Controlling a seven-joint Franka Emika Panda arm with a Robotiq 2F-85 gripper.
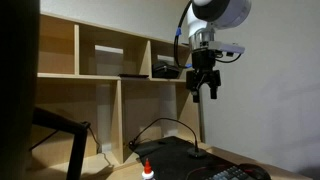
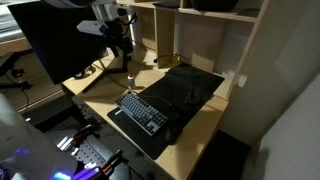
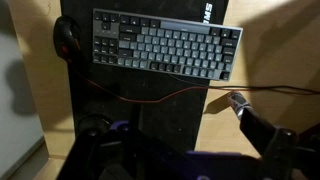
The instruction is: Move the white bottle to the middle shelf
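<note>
**Desk and shelving unit, nearest items first**

1. Keyboard [image 2: 143, 110]: compact, with grey keys. It lies flat on a black desk mat [image 2: 190, 88] towards the near edge of the wooden desk [image 2: 97, 88].
2. Mouse [image 3: 67, 40]: dark. In the wrist view it sits on the mat just beside one short end of the keyboard.
3. Red cable [image 3: 150, 97]: thin. It trails across the mat alongside the keyboard's long edge.
4. White bottle [image 1: 148, 172]: tiny, with a red cap. It stands upright and free on the desk surface just beside the edge of the mat. It is in front of the lower cubbies and well below the middle shelf.
5. Gripper [image 1: 204, 92]: hangs in the air above the mat with its fingers pointing down. The fingers are spread apart and empty. It is well apart from the bottle, at about the height of the middle shelf and near that board's end.
6. Middle shelf [image 1: 95, 76]: a long light-wood board. Upright dividers form open cubbies above it.
   - One cubby holds a flat dark object [image 1: 135, 74] lying on the board.
   - The next cubby, nearer the gripper, holds a bulkier dark object [image 1: 165, 70].
   - Both objects are too dim to identify.
</note>
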